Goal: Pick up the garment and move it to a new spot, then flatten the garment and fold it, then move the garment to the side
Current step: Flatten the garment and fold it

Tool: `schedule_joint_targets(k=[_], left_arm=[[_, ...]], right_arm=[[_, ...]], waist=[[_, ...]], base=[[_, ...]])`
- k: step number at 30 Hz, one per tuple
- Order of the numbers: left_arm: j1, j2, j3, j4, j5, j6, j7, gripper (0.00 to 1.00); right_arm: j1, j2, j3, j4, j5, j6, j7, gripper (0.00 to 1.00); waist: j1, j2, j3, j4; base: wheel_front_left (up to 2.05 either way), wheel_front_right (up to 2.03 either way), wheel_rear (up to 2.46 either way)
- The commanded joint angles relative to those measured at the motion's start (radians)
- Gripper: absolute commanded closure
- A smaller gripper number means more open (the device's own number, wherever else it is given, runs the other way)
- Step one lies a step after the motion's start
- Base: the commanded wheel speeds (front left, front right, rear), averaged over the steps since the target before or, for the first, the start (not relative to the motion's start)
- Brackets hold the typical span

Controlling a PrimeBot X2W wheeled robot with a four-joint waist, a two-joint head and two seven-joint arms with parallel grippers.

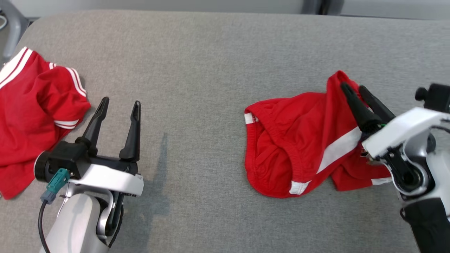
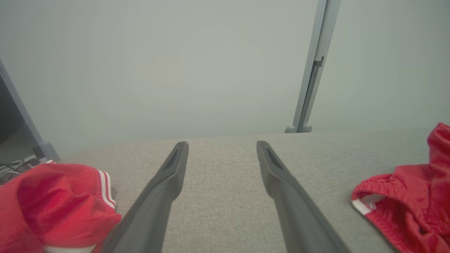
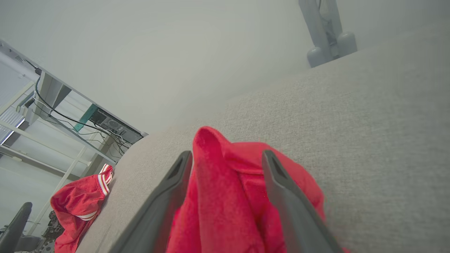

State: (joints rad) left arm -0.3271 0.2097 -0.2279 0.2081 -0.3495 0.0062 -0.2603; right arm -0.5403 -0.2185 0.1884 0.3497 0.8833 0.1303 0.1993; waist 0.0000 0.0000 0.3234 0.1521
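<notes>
— Jaws apart on both sides, was that how you saw it?

— Yes. On the left gripper the two dark fingers were spread wide, with bare grey fabric between them, and they held nothing. On the right gripper the fingers were spread too, as its own wrist view showed, and they were not clamped on anything.

— Yet there was red between the right fingers.

— A raised fold of the red garment stood up between them like a peak. In the right wrist view it ran right along the inner edge of one finger. Whether it touched either finger I could not tell.

— Where did the garment lie?

— On the grey padded surface, toward its right edge and roughly midway between the near and far edges. It was crumpled, with an elastic waistband opening turned toward the left edge and a white stripe running across the cloth.

— And the left gripper?

— It hovered over the left half of the surface, well apart from the garment, its fingers pointing toward the far edge.

— Anything else on there?

— A second red piece with white stripes, bunched by the left edge, just beside the left gripper.
</notes>
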Motion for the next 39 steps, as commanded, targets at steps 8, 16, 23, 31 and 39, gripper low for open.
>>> schedule_joint_targets(k=[8,16,23,31,39], left_arm=[[0.080,0.026,0.041,-0.019,-0.008,0.030,-0.004,0.00],[0.158,0.052,0.051,-0.059,-0.007,0.059,0.025,0.00],[0.222,0.072,0.044,-0.113,-0.003,0.079,0.063,0.00],[0.278,0.081,0.029,-0.151,-0.003,0.094,0.095,0.00],[0.280,0.086,0.022,-0.168,-0.004,0.100,0.110,0.00]], right_arm=[[0.172,-0.064,-0.035,-0.132,-0.106,0.001,-0.167,0.00],[0.278,-0.034,-0.093,-0.241,-0.291,0.001,-0.210,0.00],[0.399,0.024,-0.138,-0.347,-0.456,0.001,-0.168,0.00],[0.483,0.067,-0.162,-0.383,-0.540,0.001,-0.137,0.00],[0.497,0.076,-0.166,-0.399,-0.572,0.001,-0.118,0.00]], waist=[[0.0000,0.0000,-0.073,-0.077],[0.0000,0.0000,-0.143,-0.113],[0.0000,0.0000,-0.207,-0.122],[0.0000,0.0000,-0.247,-0.127],[0.0000,0.0000,-0.250,-0.131]], base=[[0.00,0.00,0.00],[0.00,0.00,0.00],[0.00,0.00,0.00],[0.00,0.00,0.00],[0.00,0.00,0.00]])
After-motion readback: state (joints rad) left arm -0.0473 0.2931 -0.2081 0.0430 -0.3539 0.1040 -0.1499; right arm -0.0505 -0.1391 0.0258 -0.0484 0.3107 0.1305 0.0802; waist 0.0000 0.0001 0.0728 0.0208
